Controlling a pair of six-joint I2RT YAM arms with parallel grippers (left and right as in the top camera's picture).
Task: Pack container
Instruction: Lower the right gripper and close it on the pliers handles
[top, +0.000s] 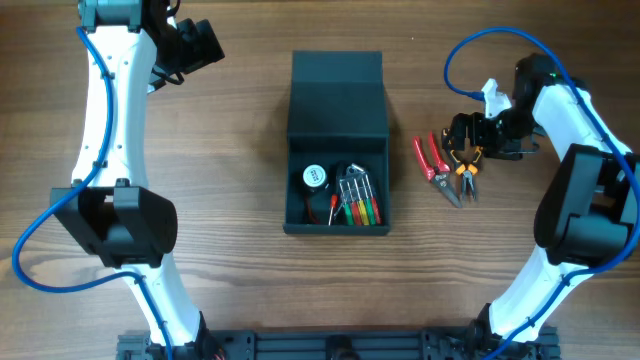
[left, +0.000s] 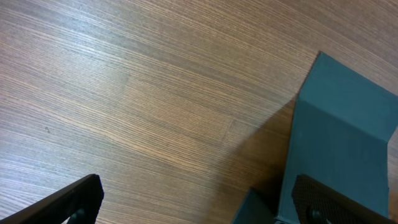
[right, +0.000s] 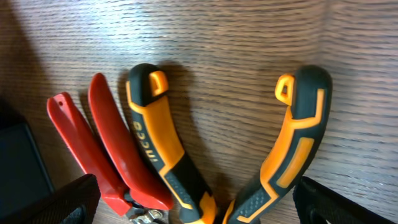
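Your right gripper (right: 202, 202) is hovering, spread wide, over the orange pliers (right: 168, 155); your left gripper (left: 202, 208) is gaping beside the container (left: 336, 137).

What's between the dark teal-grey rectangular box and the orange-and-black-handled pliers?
The red-handled pliers lie between the dark teal-grey box and the orange-and-black pliers, clearest in the overhead view.

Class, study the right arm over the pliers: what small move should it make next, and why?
Probably lower the open right claw and close on the orange-and-black pliers: its fingers straddle both handles, the pliers lie on the table beside the red pliers, and the container stands open.
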